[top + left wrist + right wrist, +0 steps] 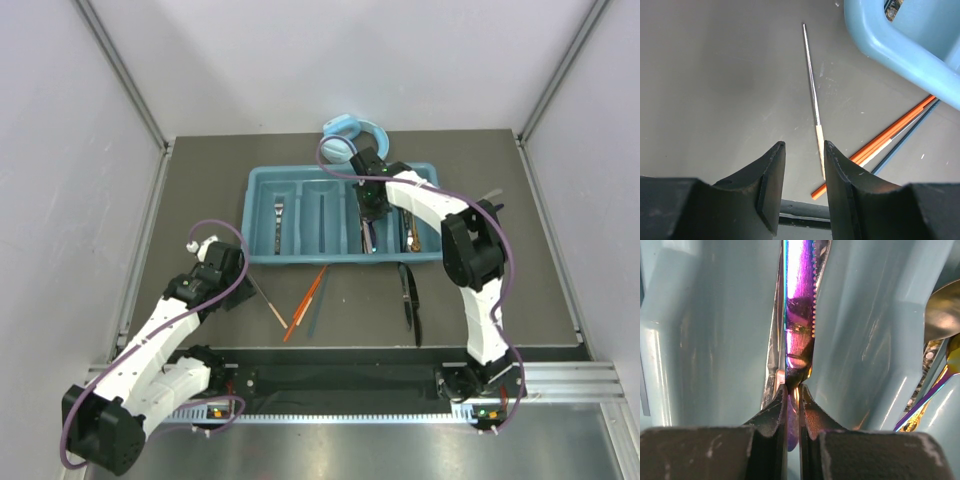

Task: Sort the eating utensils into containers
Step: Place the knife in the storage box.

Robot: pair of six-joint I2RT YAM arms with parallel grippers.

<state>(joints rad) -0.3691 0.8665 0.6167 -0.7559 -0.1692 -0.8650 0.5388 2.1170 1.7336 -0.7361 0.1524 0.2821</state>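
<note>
The teal-blue tray (pixel 262 205) lies across the middle of the table. My right gripper (pixel 371 208) is down in its third compartment from the left, shut on an iridescent purple knife (pixel 800 315) whose serrated blade points away between the teal walls (pixel 860 340); the fingertips (pixel 794 390) pinch its handle. My left gripper (pixel 804 150) is open and empty, low over the table left of the tray (pixel 900 45), just left of a thin silver stick with a beige handle (pixel 813 95). Orange chopsticks (pixel 890 132) lie to its right, also seen from above (pixel 305 303).
A silver fork (pixel 278 218) lies in the leftmost compartment and gold spoons (pixel 942 310) in the rightmost. A dark knife (pixel 410 300) lies on the table in front of the tray. Light blue headphones (pixel 350 135) sit behind the tray.
</note>
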